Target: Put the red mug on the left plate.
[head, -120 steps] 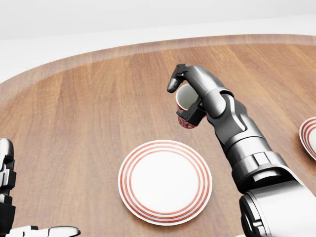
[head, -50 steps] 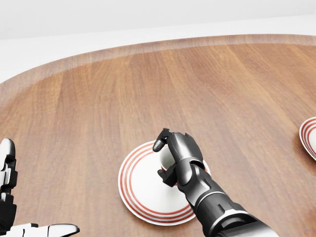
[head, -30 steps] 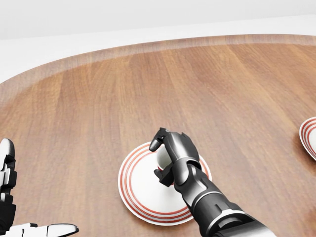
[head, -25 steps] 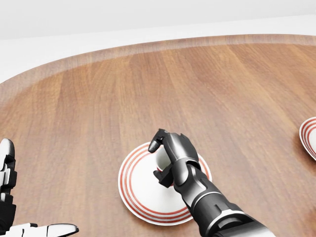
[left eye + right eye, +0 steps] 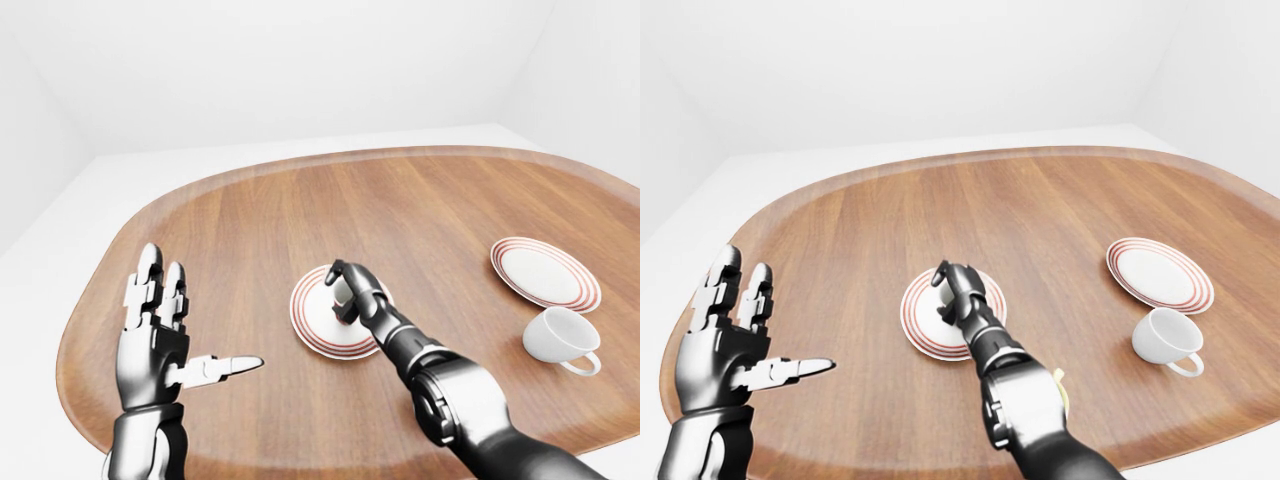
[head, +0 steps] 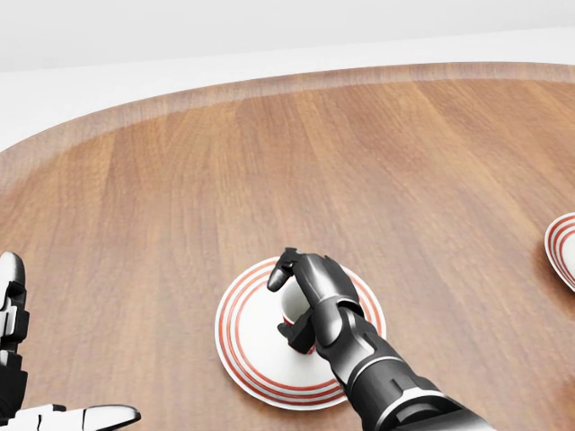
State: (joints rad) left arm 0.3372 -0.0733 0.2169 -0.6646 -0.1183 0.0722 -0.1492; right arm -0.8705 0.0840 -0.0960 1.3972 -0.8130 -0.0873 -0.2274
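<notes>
In the left-eye view the red mug (image 5: pixel 343 305) is seen set over the left plate (image 5: pixel 312 322), clasped by the closed fingers of the right hand (image 5: pixel 352 292), while the left hand (image 5: pixel 160 335) is held open with fingers spread. In the head view little of the mug shows; it is judged rigid, light, smooth and breakable, best gripped round its wall. In the right-eye view a wooden table (image 5: pixel 870 230), a second plate (image 5: pixel 1158 274) and a white cup (image 5: pixel 1167 338) are shown in a bare white room.

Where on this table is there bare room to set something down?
Bare wood runs across the table above both plates, and between the left plate and the right plate. The left plate is crowded: the right hand grips the red mug there. A white mug sits below the right plate.
</notes>
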